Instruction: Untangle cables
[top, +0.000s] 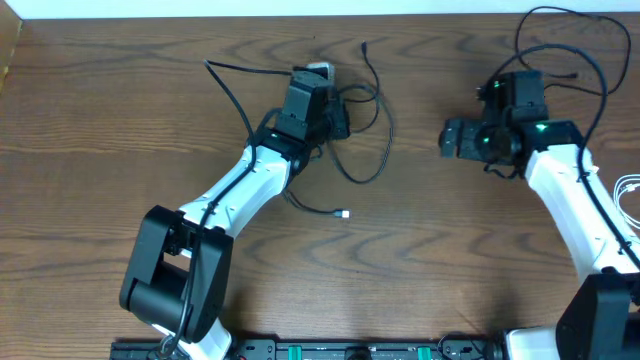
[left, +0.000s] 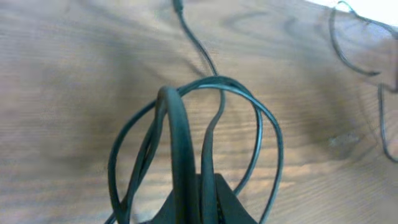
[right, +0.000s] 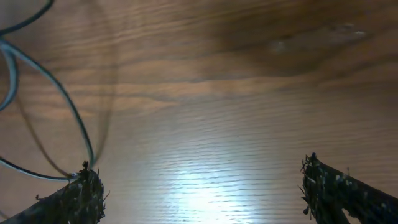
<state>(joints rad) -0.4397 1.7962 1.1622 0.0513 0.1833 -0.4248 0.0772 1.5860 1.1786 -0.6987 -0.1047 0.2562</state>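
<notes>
- The table (top: 100, 150) is brown wood. It holds everything.
- The left arm (top: 230, 190) reaches from the near left corner toward the middle of the far edge. The right arm (top: 570, 190) stands by the right edge.
- The black cables (top: 383, 130) lie in loose loops near the middle of the far edge, all around the tip of the left arm.
- A white cable (top: 630, 195) peeks in at the right edge, well apart from the black ones.
- The left gripper (left: 202, 186) is pinched tight on a bunch of black loops.
- The right gripper (right: 199, 168) is wide and holds nothing. It is well to the right of the tangle.
- A small plug (top: 345, 213) is on the end of a black cable, nearer the middle of the table.
- I think the tangle is only grabbed, not yet pulled apart. Next, the right gripper should come over, take one loose strand, and pull gently away.
</notes>
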